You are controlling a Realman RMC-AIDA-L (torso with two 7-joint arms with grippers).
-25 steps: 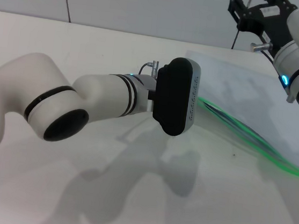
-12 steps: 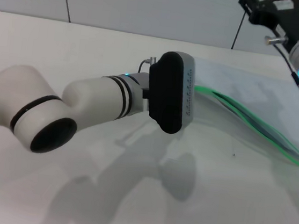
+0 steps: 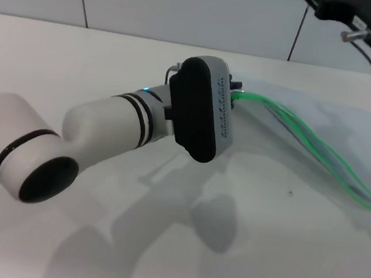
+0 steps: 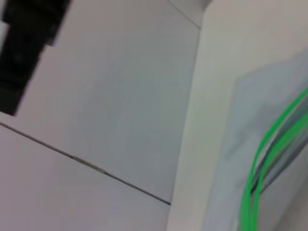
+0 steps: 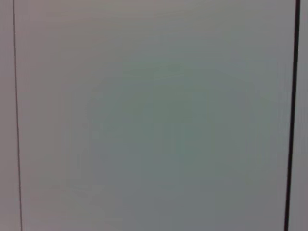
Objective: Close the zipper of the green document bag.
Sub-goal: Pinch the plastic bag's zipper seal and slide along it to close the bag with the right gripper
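Bag (image 3: 317,161) is partly raised off the table (image 3: 114,57), right of centre. Zipper (image 3: 306,143) gapes, its end held in the left gripper (image 3: 232,91). Right gripper (image 3: 321,3) hangs high, well apart, state undeterminable.

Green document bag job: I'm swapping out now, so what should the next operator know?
Left tool: at the near end of the zipper.
Right tool: raised at the far right, away from the bag.
The green document bag is partly raised off the white table.
Done: left arm is at the zipper's end.
Left: the two green strips gape apart along the edge, so the zip is not closed.
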